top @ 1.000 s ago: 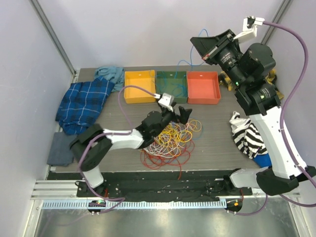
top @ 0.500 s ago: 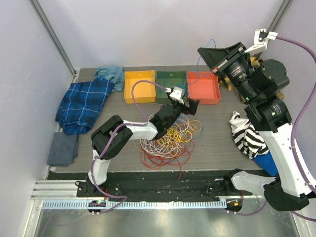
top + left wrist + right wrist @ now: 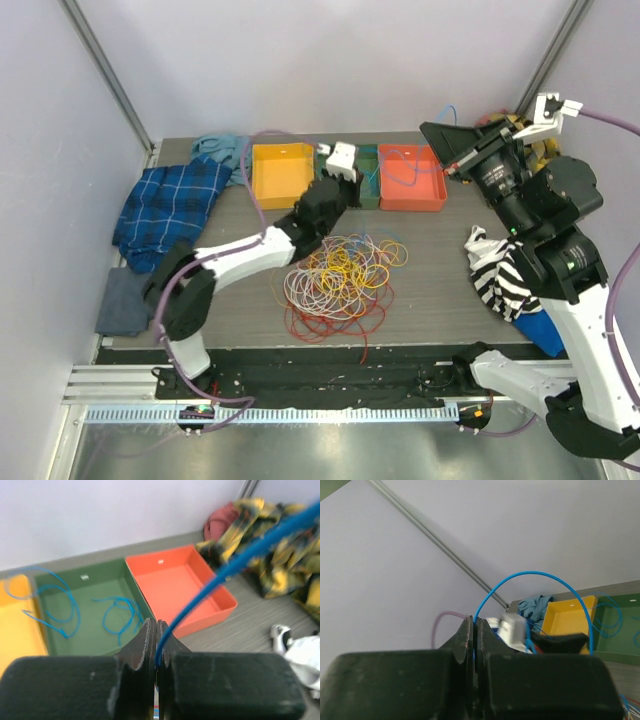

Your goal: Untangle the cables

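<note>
L claw [image 3: 155, 630] nipped shut on thin blue wire cable [image 3: 240, 555] over green plastic tray [image 3: 80, 571] | R claw [image 3: 474, 627] raised, clamping prob. same cable | multicolour cable pile [image 3: 340, 285] lies on table [image 3: 430, 290] | tip: R frees first, L lowers end beside blue strands [image 3: 120, 615] | unclear: span btwn claws barely shows from top

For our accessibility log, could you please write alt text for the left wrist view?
The left hand pinches a blue cable that runs up to the right. Behind it sit a green bin holding loose blue cables and an empty red bin.
</note>
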